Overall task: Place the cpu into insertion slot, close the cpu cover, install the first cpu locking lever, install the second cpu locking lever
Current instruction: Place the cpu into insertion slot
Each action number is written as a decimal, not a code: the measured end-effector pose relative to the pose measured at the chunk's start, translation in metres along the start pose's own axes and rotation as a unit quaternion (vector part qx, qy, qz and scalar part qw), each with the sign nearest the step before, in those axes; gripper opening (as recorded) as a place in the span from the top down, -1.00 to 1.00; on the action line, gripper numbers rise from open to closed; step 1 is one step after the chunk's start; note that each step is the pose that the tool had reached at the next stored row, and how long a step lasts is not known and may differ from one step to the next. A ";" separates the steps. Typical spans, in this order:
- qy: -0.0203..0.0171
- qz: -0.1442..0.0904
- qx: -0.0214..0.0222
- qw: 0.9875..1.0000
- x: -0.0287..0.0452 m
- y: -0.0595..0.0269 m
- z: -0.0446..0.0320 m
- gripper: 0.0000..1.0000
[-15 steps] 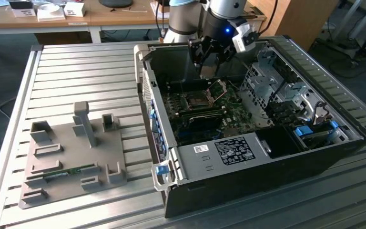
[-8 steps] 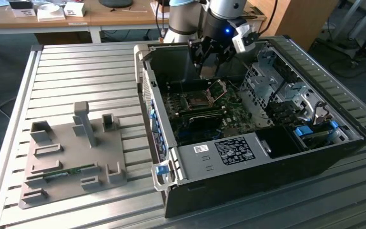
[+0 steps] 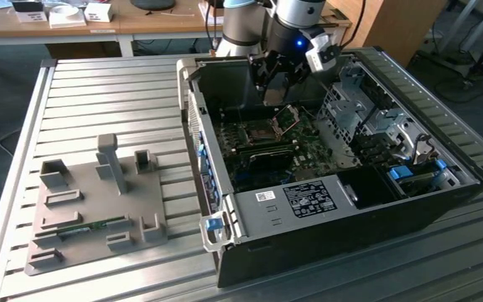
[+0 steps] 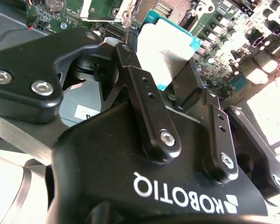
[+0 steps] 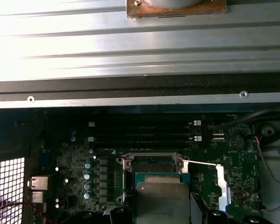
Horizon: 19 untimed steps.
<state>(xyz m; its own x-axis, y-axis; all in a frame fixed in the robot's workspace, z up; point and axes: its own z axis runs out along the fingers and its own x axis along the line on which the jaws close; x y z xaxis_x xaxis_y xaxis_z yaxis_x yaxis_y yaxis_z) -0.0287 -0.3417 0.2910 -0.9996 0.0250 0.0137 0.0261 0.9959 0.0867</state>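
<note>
The end effector (image 4: 161, 65) grips the cpu (image 5: 162, 201) between its fingers, just above the open insertion slot (image 5: 154, 164) inside the computer case (image 3: 326, 245).

cpu (image 5: 161, 203) silvery flat square, held level just over dark-centred insertion slot (image 5: 154, 164); cpu cover (image 3: 289, 117) flipped up, open.

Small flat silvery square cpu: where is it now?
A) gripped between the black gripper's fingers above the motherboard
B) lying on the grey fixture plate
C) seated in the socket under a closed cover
A: in the second wrist view the small flat silvery square cpu sits between the fingers of the black gripper, above the green motherboard.
</note>
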 end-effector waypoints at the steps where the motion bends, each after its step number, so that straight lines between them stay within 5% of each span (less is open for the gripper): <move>1: 0.000 0.001 0.000 1.000 0.0000 0.0000 0.0004 -0.08; 8: -0.004 0.044 0.000 0.999 0.0000 -0.0003 0.0028 -0.08; 15: -0.004 0.047 0.000 0.999 -0.0001 -0.0003 0.0030 -0.08; 19: -0.006 0.073 0.000 0.997 0.0000 -0.0003 0.0033 -0.08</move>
<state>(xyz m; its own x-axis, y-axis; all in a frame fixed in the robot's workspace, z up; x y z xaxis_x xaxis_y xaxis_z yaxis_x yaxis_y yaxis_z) -0.0287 -0.3417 0.2877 -0.9854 0.1699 0.0136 0.1705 0.9817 0.0854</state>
